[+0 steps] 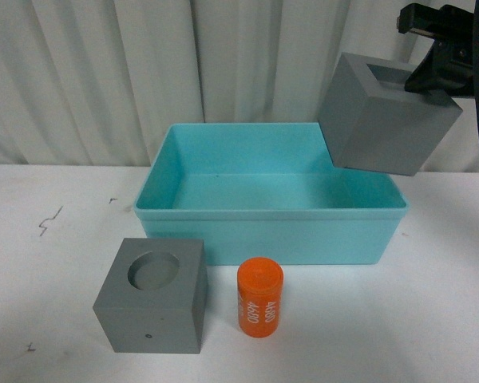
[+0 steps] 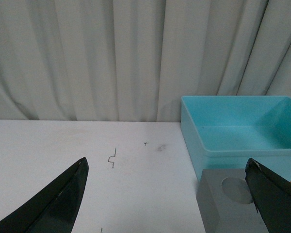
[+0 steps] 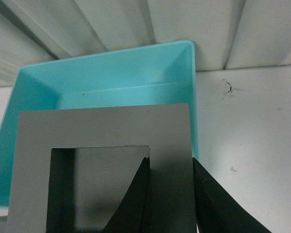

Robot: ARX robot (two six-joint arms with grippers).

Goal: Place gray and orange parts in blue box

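One square-recess cube (image 1: pixel 387 112) is hanging tilted over the right rim of the blue box (image 1: pixel 271 235), the right gripper (image 3: pixel 170 162) pinching its wall. The round-recess cube (image 1: pixel 152 295) and orange cylinder (image 1: pixel 259 297) are standing just before the front wall. The left gripper (image 2: pixel 166 164) is hovering with jaws spread.

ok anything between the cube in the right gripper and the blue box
Nothing visible. The right gripper holds the gray cube tilted over the blue box, at its right rear corner, only air between.

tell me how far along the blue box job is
Nothing is in the blue box yet. The right gripper holds the square-recess gray cube tilted above its right side. The round-recess gray cube and orange cylinder sit on the table in front.
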